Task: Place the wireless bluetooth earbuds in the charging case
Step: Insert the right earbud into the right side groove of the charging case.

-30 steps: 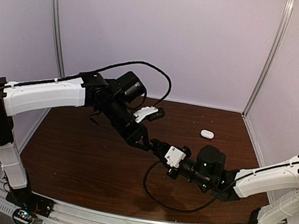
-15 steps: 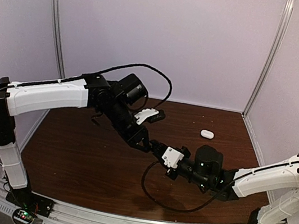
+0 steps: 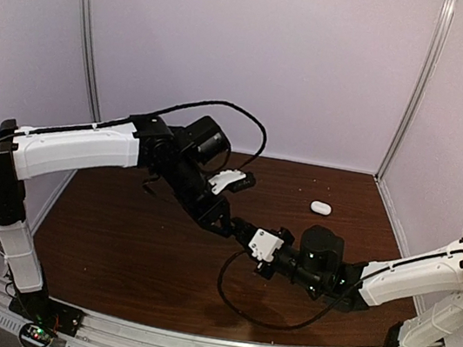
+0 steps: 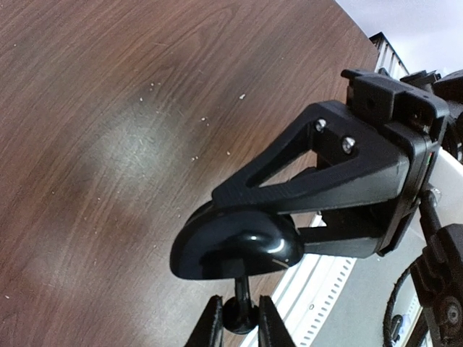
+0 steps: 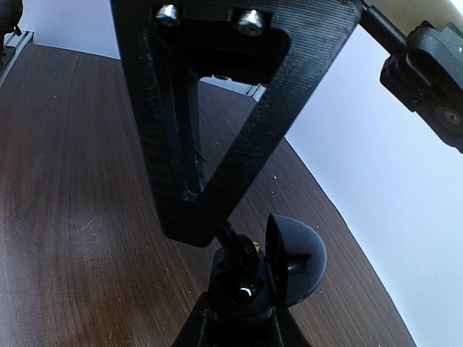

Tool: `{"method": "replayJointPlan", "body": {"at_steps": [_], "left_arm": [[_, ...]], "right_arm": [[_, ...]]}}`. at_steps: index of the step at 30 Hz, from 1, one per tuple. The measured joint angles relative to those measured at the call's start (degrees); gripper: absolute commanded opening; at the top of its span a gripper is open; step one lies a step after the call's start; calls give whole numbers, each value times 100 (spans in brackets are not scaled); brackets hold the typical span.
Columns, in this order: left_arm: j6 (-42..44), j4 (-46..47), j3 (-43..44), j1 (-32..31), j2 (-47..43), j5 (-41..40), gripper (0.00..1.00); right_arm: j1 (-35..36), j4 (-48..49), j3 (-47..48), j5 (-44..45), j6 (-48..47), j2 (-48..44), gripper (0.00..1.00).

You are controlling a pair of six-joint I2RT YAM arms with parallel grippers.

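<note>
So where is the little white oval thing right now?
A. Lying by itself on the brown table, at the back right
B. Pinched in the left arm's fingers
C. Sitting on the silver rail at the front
A: the top view shows the small white glossy oval plastic case lying alone on the dark brown wooden table, toward the far right side, with nothing touching it.

lilac walls point(image 3: 259, 55) (wooden table point(image 3: 115, 243))

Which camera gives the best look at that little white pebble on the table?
The top external view: the white pebble-shaped case lies alone, small but unblocked, toward the far right of the table. Neither wrist view shows it.
</note>
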Motion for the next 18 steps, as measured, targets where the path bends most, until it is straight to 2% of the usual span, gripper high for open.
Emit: {"method": "replayJointPlan", "body": {"at_steps": [18], "left_arm": [[44, -63, 129, -157, 74, 170, 8]], "right_arm": [[48, 57, 48, 28, -87, 2, 0]]}}
